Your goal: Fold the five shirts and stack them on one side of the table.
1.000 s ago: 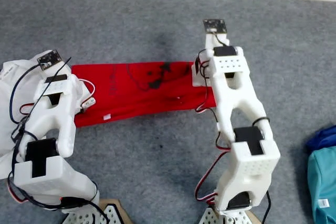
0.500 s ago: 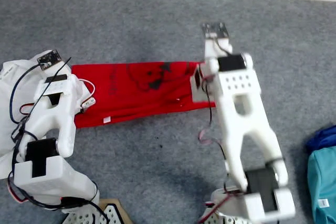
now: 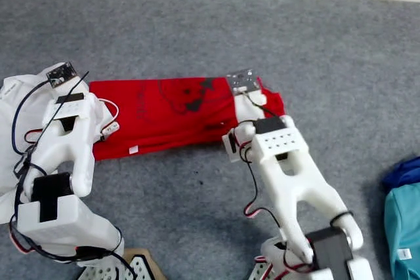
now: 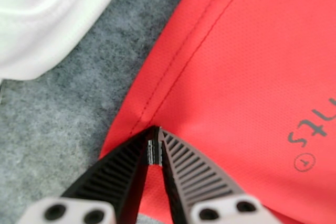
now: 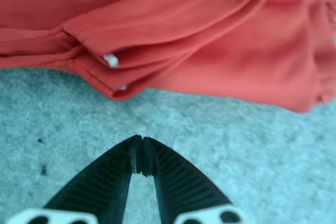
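A red shirt [image 3: 152, 120] lies on the grey tabletop [image 3: 164, 31]. The left gripper [image 4: 153, 152] is closed at its hem. The right gripper [image 5: 140, 157] hangs closed and empty just beside it.

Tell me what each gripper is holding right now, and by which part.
The left gripper looks pinched on the red shirt at its stitched hem. The right gripper is shut on nothing, over the table.
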`<state>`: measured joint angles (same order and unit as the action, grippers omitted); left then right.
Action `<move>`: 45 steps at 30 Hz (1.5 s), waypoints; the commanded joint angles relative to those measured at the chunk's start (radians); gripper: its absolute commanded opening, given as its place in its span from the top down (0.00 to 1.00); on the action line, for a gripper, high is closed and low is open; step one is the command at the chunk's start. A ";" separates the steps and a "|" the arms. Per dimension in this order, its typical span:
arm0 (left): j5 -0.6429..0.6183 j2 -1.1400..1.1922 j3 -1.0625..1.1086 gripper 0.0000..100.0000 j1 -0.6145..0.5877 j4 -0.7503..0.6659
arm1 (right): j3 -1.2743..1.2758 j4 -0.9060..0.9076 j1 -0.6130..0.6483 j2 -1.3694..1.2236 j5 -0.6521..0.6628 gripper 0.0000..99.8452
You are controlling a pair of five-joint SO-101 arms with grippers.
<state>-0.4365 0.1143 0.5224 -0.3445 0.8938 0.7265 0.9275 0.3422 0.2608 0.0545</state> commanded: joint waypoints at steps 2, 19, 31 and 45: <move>0.011 -0.004 -0.025 0.99 -0.021 -0.017 | -0.099 -0.035 0.013 -0.062 -0.025 0.99; 0.011 -0.004 -0.025 0.99 -0.021 -0.017 | -0.467 -0.038 0.012 -0.348 -0.055 0.99; 0.011 -0.004 -0.025 0.99 -0.021 -0.018 | -0.774 -0.038 0.012 -0.602 -0.060 0.99; 0.011 -0.004 -0.024 0.99 -0.019 -0.038 | -0.691 0.065 -0.022 -0.369 -0.120 0.99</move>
<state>-0.4365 0.1143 0.5224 -0.3445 0.8769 -0.0330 0.9889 0.3437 -0.2685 -0.0315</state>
